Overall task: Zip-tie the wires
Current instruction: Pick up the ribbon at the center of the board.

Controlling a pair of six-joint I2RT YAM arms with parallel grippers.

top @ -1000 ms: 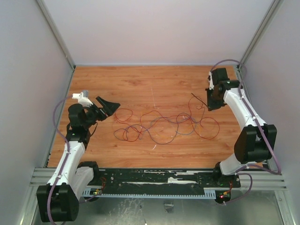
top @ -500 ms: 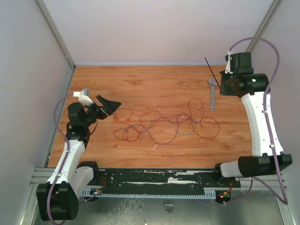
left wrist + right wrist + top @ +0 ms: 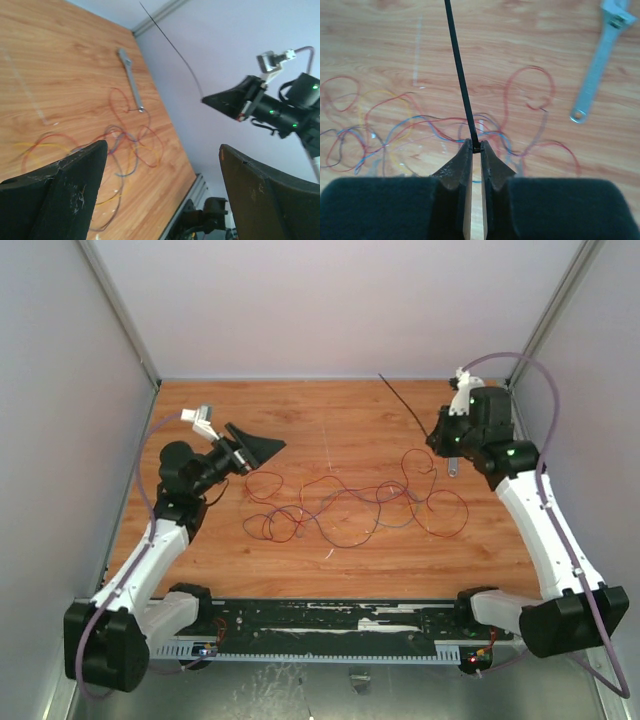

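**Item 1: the wires** (image 3: 350,505). A loose red and purplish tangle lying flat on the counter (image 3: 330,405), ungathered, with nothing looped round it yet. All other places below are given from here.

**Item 2: the zip tie** (image 3: 460,75). A thin black strip, clear of the counter, above and beyond the right end of the wires. It is pinched at one end, and the rest stands free, slanting away toward the back wall. I judge it is held this way so the long free length can be fed under or round the bundle.

**Item 3: right gripper** (image 3: 476,149). Clenched on the zip tie, its jaws nearly meeting with only the strip between them. It hangs over the right end of the wires, pointing down at them.

**Item 4: left gripper** (image 3: 268,447). Released, jaws spread wide, nothing in them. It is raised off the counter just beyond the left end of the wires and faces across them. It seems placed to gather strands or to take the tie's free tip.

**Item 5: wrench** (image 3: 602,55). Silver, flat on the counter just right of the wires, and no part of the job.

**Changes against half a second earlier.**
- The right gripper has swung in from the back right corner toward the wires, and from above it now hides most of the wrench.
- The zip tie leans less steeply than it did.
- The left gripper has lifted and edged toward the back.
- The wires lie as they did.
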